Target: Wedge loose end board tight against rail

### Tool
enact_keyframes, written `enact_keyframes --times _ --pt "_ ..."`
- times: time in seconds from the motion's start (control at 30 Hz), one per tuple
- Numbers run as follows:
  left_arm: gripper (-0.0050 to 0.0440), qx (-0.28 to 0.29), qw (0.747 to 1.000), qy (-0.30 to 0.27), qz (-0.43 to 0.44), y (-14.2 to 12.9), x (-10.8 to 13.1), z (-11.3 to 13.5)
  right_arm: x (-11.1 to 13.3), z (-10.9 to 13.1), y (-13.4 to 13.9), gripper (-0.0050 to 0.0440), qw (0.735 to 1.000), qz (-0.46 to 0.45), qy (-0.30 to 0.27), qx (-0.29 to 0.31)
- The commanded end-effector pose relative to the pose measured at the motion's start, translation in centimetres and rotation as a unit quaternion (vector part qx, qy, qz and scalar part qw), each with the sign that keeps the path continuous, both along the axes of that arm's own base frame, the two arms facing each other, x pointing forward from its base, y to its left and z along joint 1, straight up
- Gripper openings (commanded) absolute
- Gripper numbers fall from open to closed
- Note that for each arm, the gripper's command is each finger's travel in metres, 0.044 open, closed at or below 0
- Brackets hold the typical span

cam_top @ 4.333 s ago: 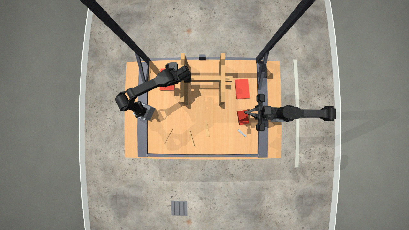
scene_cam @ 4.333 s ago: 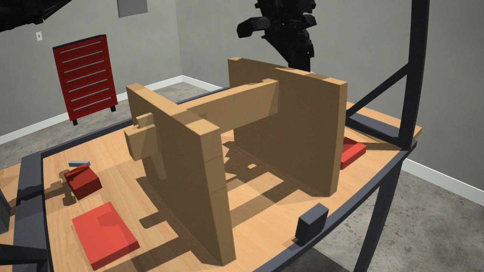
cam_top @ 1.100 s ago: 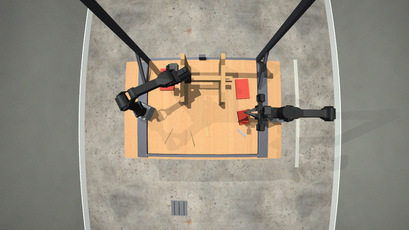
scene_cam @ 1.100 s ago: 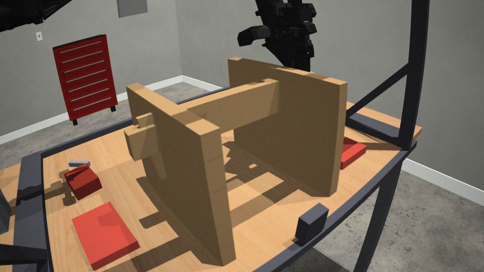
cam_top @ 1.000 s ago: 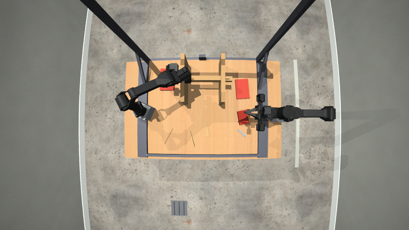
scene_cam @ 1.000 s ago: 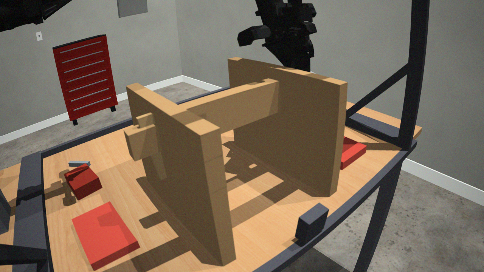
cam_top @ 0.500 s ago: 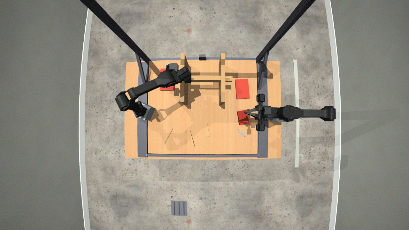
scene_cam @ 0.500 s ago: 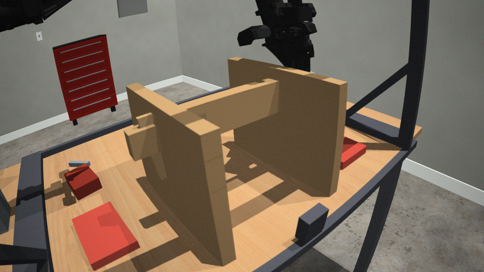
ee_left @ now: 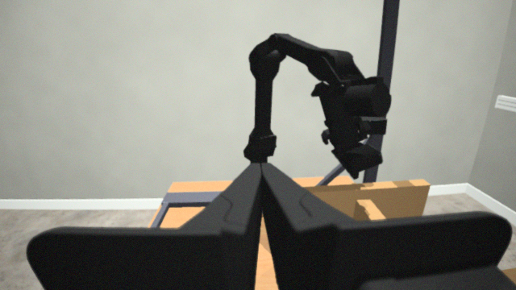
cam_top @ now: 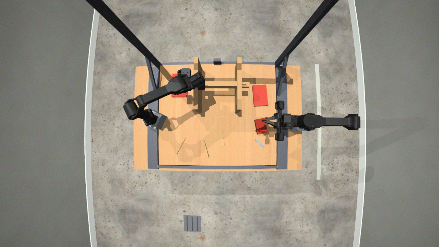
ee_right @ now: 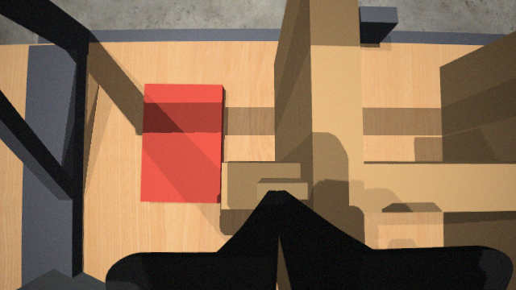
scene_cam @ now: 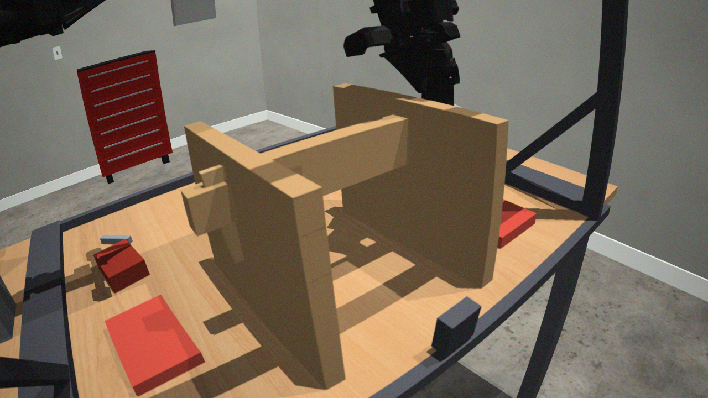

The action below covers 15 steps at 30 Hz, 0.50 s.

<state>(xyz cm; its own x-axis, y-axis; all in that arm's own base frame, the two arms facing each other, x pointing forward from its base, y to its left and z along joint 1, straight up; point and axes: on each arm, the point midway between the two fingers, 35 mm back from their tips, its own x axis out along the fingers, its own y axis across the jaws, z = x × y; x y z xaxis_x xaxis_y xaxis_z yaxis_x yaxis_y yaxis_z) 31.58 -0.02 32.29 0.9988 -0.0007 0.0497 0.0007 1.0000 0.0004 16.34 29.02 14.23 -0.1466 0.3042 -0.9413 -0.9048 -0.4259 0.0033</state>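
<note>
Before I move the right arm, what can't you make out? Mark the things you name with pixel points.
- Right fingers: exterior view, hidden behind the far upright tan wooden board [scene_cam: 445, 198] [ee_left: 411, 201] [ee_right: 334, 89]; top view, covered by their own arm.
- Contact with the small tan wooden piece [ee_right: 282, 188]: right wrist view, the dark fingers cover its lower edge.
- Left fingers [cam_top: 263, 120]: exterior view, cut off by the frame.
</note>
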Motion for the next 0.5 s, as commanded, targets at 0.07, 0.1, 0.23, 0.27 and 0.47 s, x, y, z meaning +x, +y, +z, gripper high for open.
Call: enact_keyframes --times 0.07,0.1,0.23,0.27,0.47 --pt "-0.005 0.0 1.0 -0.014 0.0 0.0 -0.1 1.3 0.5 3.3 -0.2 -0.005 0.999 0.0 -0.017 0.027" --pt "-0.005 0.0 1.0 -0.014 0.0 0.0 -0.1 1.3 0.6 3.4 -0.3 -0.005 1.0 0.0 -0.014 0.023" --pt "-0.005 0.0 1.0 -0.014 0.0 0.0 -0.1 1.3 0.7 4.8 -0.8 -0.005 1.0 0.0 -0.017 0.026" --pt "-0.005 0.0 1.0 -0.014 0.0 0.0 -0.1 1.3 0.7 5.1 -0.9 -0.005 1.0 0.0 -0.017 0.026" --pt "-0.005 0.0 1.0 -0.014 0.0 0.0 -0.1 1.3 1.1 6.4 -1.5 -0.005 1.0 0.0 -0.011 0.018"
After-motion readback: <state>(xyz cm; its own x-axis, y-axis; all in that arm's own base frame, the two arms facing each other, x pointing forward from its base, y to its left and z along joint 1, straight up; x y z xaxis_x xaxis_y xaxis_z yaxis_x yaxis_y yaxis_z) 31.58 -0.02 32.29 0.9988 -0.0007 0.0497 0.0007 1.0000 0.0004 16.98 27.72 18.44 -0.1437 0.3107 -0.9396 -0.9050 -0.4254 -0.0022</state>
